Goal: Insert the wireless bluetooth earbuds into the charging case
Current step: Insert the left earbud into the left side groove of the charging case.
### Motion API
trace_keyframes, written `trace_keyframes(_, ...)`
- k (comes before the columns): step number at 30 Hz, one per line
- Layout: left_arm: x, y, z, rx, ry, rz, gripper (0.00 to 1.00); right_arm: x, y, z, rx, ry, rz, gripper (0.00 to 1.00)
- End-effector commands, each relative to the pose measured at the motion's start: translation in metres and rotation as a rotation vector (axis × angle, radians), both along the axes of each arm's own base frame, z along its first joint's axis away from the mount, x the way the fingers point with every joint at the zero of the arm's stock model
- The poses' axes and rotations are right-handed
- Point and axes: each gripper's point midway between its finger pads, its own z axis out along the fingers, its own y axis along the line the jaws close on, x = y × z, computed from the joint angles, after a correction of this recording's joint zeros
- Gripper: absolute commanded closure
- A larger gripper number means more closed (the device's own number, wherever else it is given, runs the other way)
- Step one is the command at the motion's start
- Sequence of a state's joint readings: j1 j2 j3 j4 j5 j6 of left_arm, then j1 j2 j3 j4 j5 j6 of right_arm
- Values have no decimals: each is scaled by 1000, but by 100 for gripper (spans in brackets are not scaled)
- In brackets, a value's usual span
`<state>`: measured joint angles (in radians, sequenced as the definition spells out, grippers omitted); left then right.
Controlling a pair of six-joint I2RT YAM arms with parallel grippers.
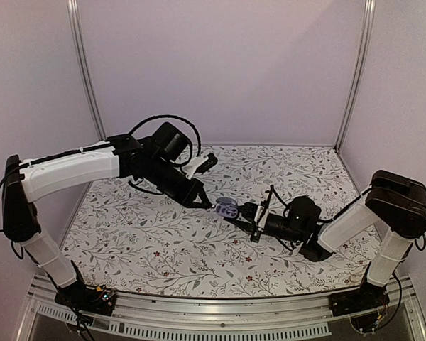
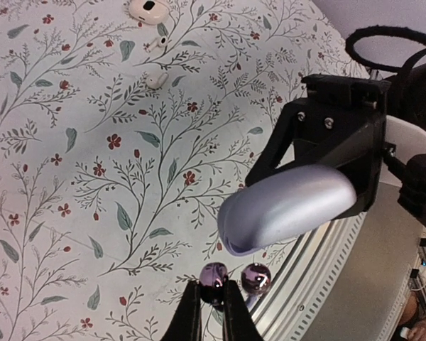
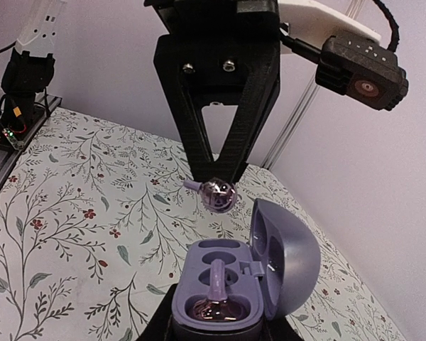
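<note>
Earbud [image 3: 219, 194] in L fingers [image 3: 192, 142], near open case [image 3: 187, 284] in R fingers [image 2: 273, 145].

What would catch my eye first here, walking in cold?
Mid-air above the floral table, the left end effector pinches a shiny purple earbud just short of an open purple charging case, which the right end effector holds up. A second earbud already sits inside it.

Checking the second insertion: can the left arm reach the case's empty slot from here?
Probably yes. The left gripper, holding an earbud, hangs close over the open case. Its lid is swung aside, and nothing lies between the earbud and the empty slot.
</note>
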<state>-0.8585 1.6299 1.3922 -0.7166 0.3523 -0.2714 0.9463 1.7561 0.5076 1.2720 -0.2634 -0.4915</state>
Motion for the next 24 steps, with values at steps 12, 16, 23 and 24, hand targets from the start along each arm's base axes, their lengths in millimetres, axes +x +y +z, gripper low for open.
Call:
trace_keyframes(12, -5, -15, -1, 21, -11, -42, 100, 5, 14, 3, 9, 5, -8, 100)
trace_keyframes(16, -4, -16, -5, 35, -13, -38, 100, 4, 15, 5, 11, 2, -6, 100)
trace_keyframes(23, -1, -14, -9, 66, -17, -23, 100, 1, 17, 6, 11, 2, 3, 100)
trace_keyframes(24, 0, -13, -10, 75, -17, -20, 100, 1, 17, 6, 10, 1, 3, 100)
